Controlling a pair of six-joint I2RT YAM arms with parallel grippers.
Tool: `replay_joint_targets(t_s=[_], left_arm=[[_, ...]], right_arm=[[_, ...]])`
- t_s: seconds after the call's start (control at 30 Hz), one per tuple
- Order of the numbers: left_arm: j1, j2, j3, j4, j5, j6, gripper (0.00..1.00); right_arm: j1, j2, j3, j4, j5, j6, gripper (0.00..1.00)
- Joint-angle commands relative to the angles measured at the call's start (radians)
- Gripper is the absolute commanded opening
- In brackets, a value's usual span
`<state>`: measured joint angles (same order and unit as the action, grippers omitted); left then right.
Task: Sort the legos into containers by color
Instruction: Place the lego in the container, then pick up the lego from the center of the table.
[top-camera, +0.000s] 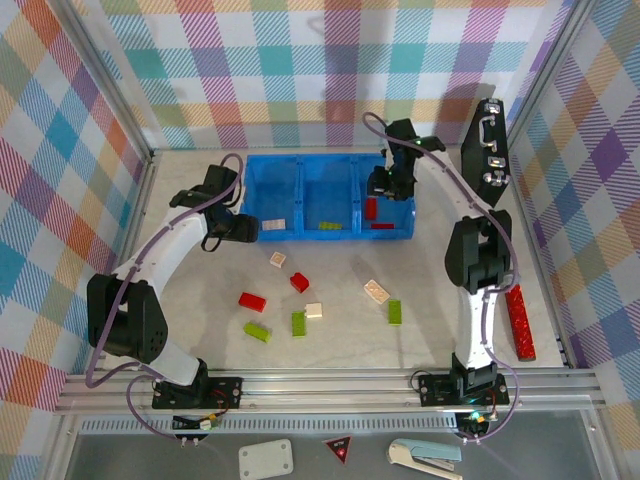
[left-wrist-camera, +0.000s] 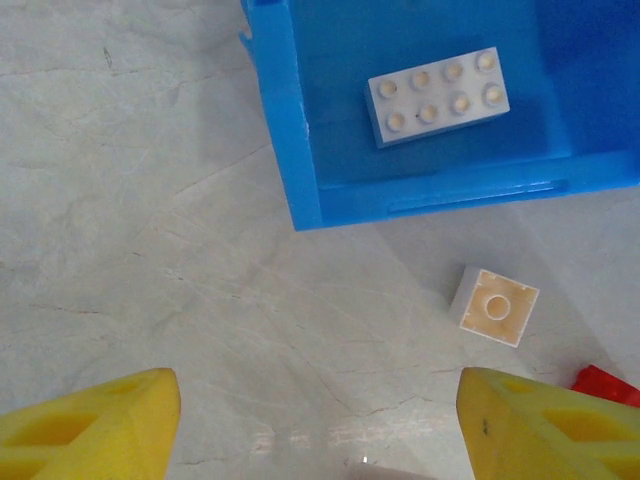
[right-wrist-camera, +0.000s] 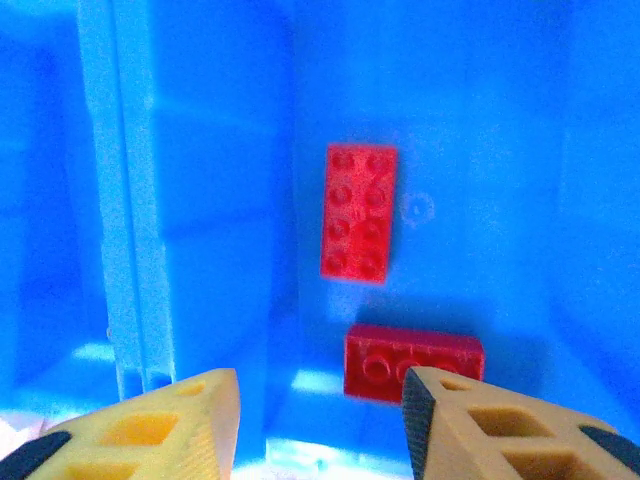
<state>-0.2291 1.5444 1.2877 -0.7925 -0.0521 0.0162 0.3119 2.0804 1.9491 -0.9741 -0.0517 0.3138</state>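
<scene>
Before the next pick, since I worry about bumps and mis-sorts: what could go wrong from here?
The open left end effector hangs just outside a corner of the blue bin; swinging toward the upside-down cream brick might clip that wall and shift the bin.
A red brick lies near that cream one; a wide grasp could nudge it.
The open right end effector sits over two red bricks beside the divider; leaving sideways could snag it.
</scene>
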Motion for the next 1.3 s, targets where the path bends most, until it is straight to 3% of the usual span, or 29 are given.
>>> replay_joint_targets(t_s=[0.0,0.33,0.6,0.9,1.27], left_arm=[[-0.013,0.008,0.039,-0.065,0.010,-0.030,0.72],[-0.062,0.016,0.038,-0.123,0.044,-0.105,0.72],[-0.155,0.019,-0.004,-0.105,0.031,-0.168,0.71],[-0.240,0.103,-0.001,-0.058,0.007,-0.166,0.69],[-0.261,0.227,0.015,0.012,-0.016,-0.150,0.64]], right_arm=[[0.018,-0.087,-0.101,0.011,-0.023,0.007,0.48],[0.073,-0.295,-0.385,0.055,-0.009,0.035,0.49],[0.118,-0.391,-0.529,0.067,0.009,0.050,0.48],[0.135,-0.445,-0.605,0.067,0.016,0.048,0.49],[0.135,-0.496,-0.673,0.062,0.030,0.048,0.48]])
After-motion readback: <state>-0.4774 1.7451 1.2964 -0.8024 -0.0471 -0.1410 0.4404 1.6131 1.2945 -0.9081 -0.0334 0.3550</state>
